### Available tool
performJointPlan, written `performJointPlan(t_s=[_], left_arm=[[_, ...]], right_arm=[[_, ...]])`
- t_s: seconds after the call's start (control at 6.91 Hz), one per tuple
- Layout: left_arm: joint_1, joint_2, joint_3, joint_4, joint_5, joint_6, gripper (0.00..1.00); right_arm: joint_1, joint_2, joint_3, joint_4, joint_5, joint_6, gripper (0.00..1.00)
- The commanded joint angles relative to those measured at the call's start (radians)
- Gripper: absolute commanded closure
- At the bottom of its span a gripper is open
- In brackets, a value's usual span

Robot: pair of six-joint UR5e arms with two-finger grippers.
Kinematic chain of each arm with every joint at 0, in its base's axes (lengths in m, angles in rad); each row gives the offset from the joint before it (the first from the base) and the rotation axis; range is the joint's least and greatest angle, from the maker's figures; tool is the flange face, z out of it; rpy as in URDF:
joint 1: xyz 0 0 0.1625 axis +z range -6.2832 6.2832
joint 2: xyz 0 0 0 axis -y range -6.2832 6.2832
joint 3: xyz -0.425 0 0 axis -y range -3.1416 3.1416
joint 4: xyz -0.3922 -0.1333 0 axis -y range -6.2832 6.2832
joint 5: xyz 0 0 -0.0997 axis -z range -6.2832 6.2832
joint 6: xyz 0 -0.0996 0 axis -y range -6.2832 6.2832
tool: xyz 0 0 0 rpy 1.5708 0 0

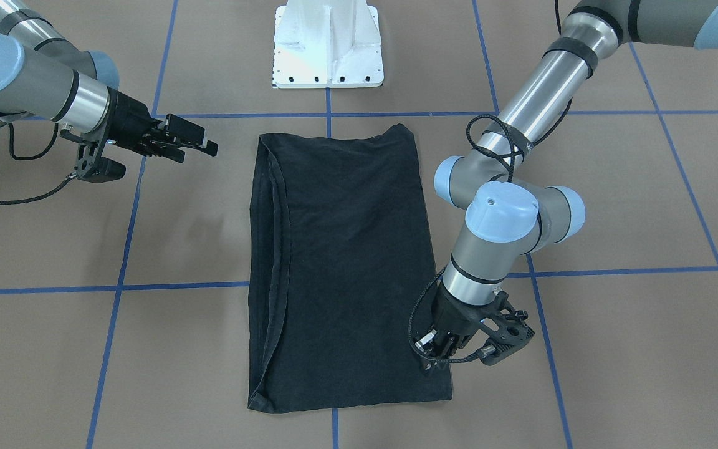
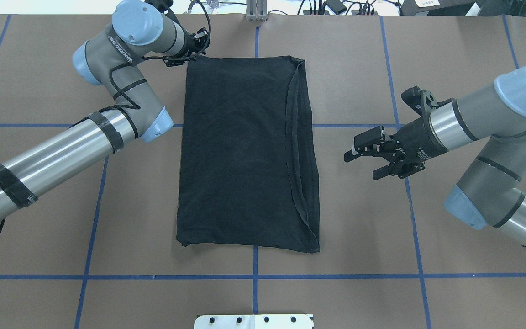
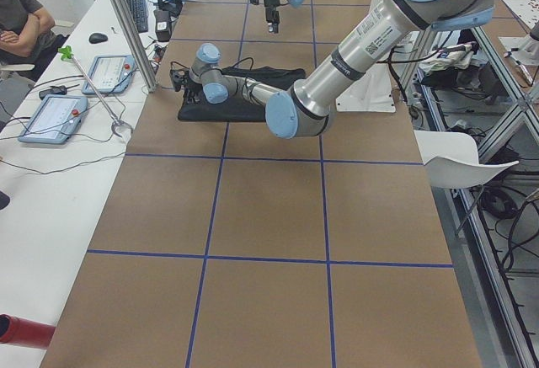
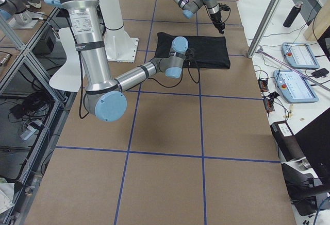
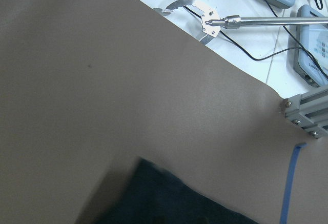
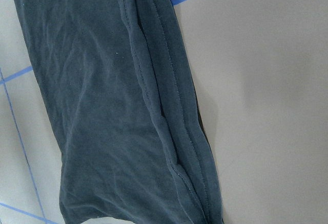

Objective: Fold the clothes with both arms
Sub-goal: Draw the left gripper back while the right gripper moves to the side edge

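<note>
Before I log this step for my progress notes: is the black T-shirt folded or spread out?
Folded: the T-shirt lies as a narrow rectangle, hemmed edges layered along one long side.

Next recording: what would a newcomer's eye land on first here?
The black T-shirt lies on the brown table, folded into a long plain rectangle, its layered edges along the robot's right side. The left pincer is low at its far left corner, while the right pincer hangs open beside the shirt, clear of it.
</note>
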Motion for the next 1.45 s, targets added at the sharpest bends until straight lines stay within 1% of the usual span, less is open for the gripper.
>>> performJointPlan(t_s=[0.0,0.14,0.29,0.43,0.58,0.72,0.87,1.01,1.16,1.3], left_arm=[[-0.016,0.002,-0.038,0.005,-0.005,0.04,0.0],[-0.026,0.018,-0.09,0.019,-0.01,0.041,0.0],[-0.03,0.063,-0.174,0.087,-0.078,0.041,0.0],[-0.036,0.122,-0.284,0.181,-0.102,0.041,0.0],[-0.036,0.198,-0.413,0.236,-0.105,0.049,0.0],[-0.033,0.307,-0.546,0.249,-0.12,0.049,0.0],[-0.035,0.396,-0.66,0.26,-0.155,0.049,0.0],[-0.033,0.468,-0.748,0.264,-0.16,0.049,0.0],[-0.033,0.504,-0.784,0.265,-0.162,0.051,0.0],[-0.035,0.524,-0.798,0.265,-0.163,0.051,0.0]], right_arm=[[-0.002,0.007,0.007,-0.002,-0.054,-0.001,0.0],[-0.026,0.006,0.01,-0.002,-0.123,-0.01,0.0],[-0.054,0.007,0.009,-0.02,-0.158,-0.013,0.0],[-0.071,0.047,0.012,-0.092,-0.184,-0.014,0.0],[-0.106,0.123,0.013,-0.21,-0.233,-0.016,0.0],[-0.136,0.174,0.03,-0.328,-0.279,-0.017,0.0],[-0.188,0.193,0.076,-0.45,-0.362,-0.037,0.02],[-0.26,0.197,0.143,-0.617,-0.475,-0.133,0.02],[-0.319,0.223,0.183,-0.777,-0.566,-0.216,0.02],[-0.375,0.251,0.184,-0.877,-0.655,-0.281,0.02]])
